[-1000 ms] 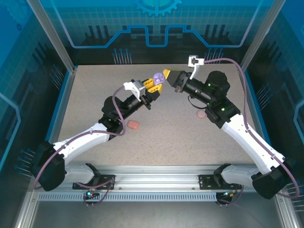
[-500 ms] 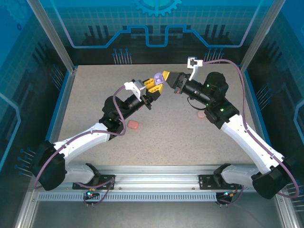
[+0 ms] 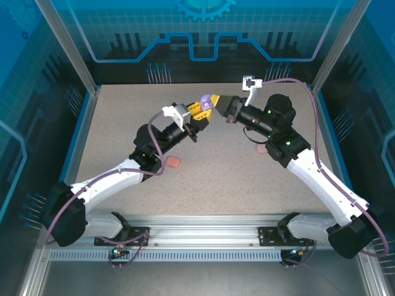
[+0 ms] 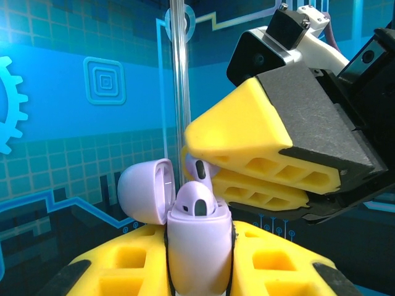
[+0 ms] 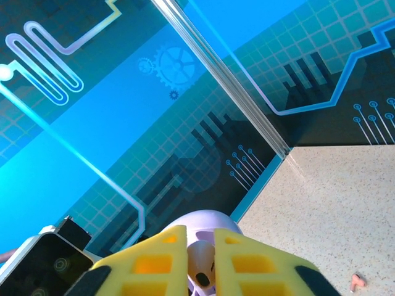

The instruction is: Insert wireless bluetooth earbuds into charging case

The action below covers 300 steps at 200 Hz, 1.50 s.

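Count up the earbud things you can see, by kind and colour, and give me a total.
Purple charging case, open, in the left end effector: 1
Purple earbuds, one seated, one between the right end effector's fingers: 2
Red-orange case: 1
Pale pink item by the right arm: 1
Tiny pinkish piece: 1
Total: 6

Smooth purple plastic case (image 4: 197,253); matt, speckled tabletop (image 3: 234,179).

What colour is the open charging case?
The case is lilac; left wrist view shows it best.
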Each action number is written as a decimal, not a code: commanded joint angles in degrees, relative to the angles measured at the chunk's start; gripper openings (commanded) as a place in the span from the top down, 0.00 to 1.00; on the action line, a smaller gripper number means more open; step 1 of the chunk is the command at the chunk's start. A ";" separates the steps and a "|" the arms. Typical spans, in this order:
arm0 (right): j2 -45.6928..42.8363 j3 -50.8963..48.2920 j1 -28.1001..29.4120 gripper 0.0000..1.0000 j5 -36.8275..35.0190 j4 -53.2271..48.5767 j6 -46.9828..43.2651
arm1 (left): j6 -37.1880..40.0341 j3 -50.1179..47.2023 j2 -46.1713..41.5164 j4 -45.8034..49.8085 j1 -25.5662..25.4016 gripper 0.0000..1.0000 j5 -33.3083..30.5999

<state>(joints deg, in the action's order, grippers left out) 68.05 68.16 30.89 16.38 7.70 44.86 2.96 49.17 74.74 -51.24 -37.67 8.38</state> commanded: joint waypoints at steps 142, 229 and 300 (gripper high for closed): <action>0.49 16.82 -6.34 0.27 -4.69 -27.89 -8.82 | 0.33 -1.46 0.10 -1.60 -0.27 1.00 -0.24; 24.64 36.55 -7.41 0.30 -7.82 -49.99 -14.46 | 0.63 -4.30 3.66 -0.43 -0.62 1.00 3.22; 26.83 36.05 -4.76 0.37 -8.02 -52.57 -15.59 | 0.49 -4.10 5.23 -0.44 -0.86 1.00 1.93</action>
<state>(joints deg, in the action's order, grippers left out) 98.37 104.88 24.49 8.97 -43.31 30.55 3.29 45.04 79.11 -50.33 -38.11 10.17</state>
